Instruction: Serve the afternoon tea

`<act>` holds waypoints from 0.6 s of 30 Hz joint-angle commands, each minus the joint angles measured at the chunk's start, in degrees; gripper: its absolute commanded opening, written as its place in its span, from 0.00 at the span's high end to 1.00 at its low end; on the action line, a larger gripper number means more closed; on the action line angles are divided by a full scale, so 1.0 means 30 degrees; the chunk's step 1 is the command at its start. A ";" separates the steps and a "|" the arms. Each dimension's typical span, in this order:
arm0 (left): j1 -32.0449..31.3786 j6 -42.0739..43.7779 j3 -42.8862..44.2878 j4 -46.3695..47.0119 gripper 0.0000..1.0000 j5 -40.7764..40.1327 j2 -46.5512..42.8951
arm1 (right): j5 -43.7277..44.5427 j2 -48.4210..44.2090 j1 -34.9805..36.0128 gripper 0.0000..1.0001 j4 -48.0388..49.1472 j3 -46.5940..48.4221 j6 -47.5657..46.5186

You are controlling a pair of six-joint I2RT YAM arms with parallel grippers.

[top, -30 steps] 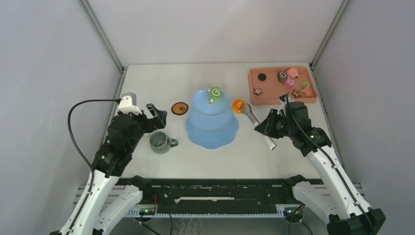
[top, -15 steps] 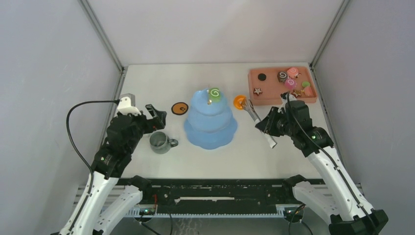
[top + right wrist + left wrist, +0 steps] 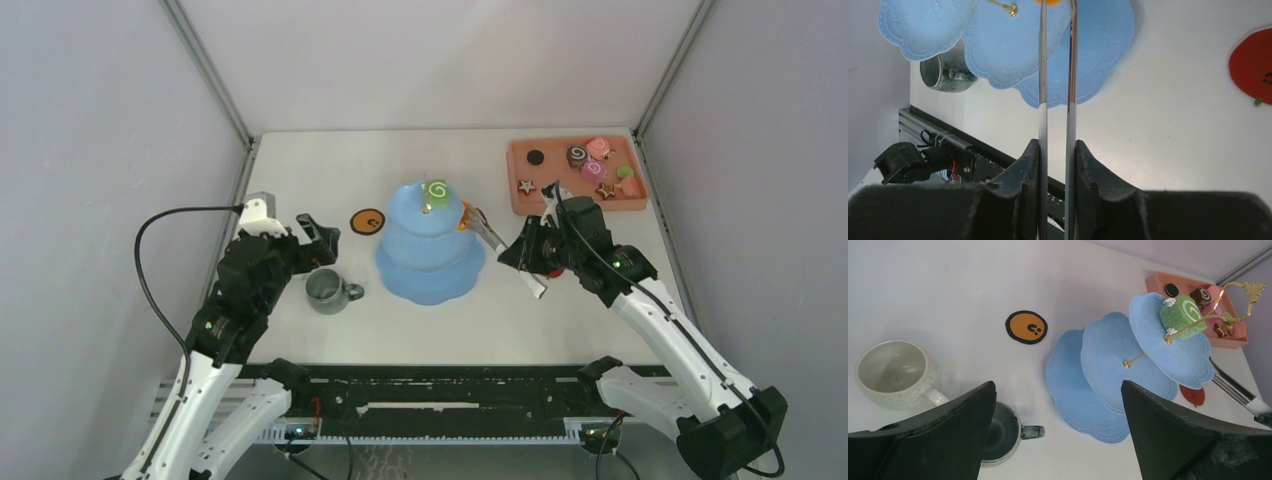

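Observation:
The light blue three-tier cake stand [image 3: 430,262] stands mid-table with a green swirl roll [image 3: 437,190] on its top tier. My right gripper [image 3: 529,264] is shut on the long metal tongs [image 3: 492,238]. The tong tips hold the orange tart [image 3: 465,215] at the stand's right edge, over the middle tier; the tong arms [image 3: 1043,75] run between my fingers. My left gripper [image 3: 316,240] is open and empty, above the grey-green mug [image 3: 327,290]. A white mug [image 3: 895,372] sits left of it. Swirl rolls and star cookies [image 3: 592,168] lie in the tray.
The salmon-pink tray [image 3: 520,165] sits at the back right. A round orange coaster [image 3: 368,221] lies left of the stand. A red apple-shaped coaster [image 3: 1250,52] lies on the table right of the stand. The black front rail [image 3: 450,385] runs along the near edge.
My right gripper has moved left with the tongs, carrying the orange tart from beside the stand to over its right edge. The left arm has not moved.

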 commanded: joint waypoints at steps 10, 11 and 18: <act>0.0104 -0.0202 -0.0181 -0.0142 0.00 -0.0643 -0.0644 | -0.1506 0.2196 0.1425 1.00 0.3615 0.1328 0.0458; 0.0104 -0.0161 -0.0188 -0.0139 0.00 -0.0641 -0.0618 | -0.1625 0.2315 0.1459 0.96 0.3686 0.1313 0.0492; 0.0105 0.0032 -0.0115 -0.0373 0.00 -0.0545 -0.0515 | -0.1646 0.2309 0.1476 0.55 0.3527 0.1306 0.0197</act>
